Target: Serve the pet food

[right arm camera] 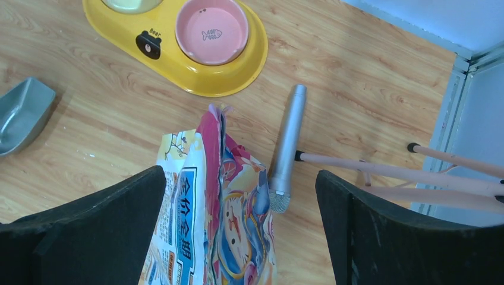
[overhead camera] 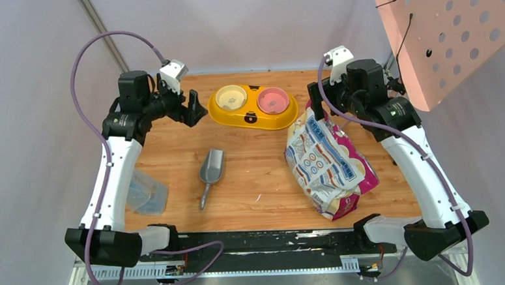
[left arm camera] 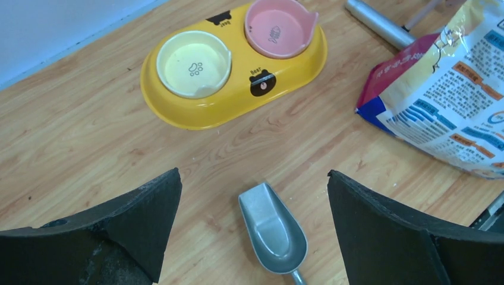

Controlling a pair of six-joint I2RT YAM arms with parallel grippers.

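No pet food shows; both bowls are bare and the scoop holds nothing. A yellow double feeder (overhead camera: 254,118) (left arm camera: 178,110) (right arm camera: 196,80) with a cream bowl (left arm camera: 193,64) and a pink bowl (left arm camera: 276,28) stands at the back middle. In front of it lies a grey metal scoop (overhead camera: 211,169) (left arm camera: 273,228). A printed bag (overhead camera: 326,161) (right arm camera: 208,214) lies to the right, its torn top toward the feeder. My left gripper (overhead camera: 195,109) (left arm camera: 252,173) hovers open left of the feeder, above the scoop's mouth. Over the bag's top edge, my right gripper (overhead camera: 314,99) (right arm camera: 239,172) hangs open.
A clear plastic container (overhead camera: 145,190) sits at the table's left edge beside the left arm. A silver microphone-like cylinder (right arm camera: 287,145) lies right of the bag's top, by thin pink stand legs (right arm camera: 380,169). A pink perforated board (overhead camera: 453,27) hangs over the back right corner.
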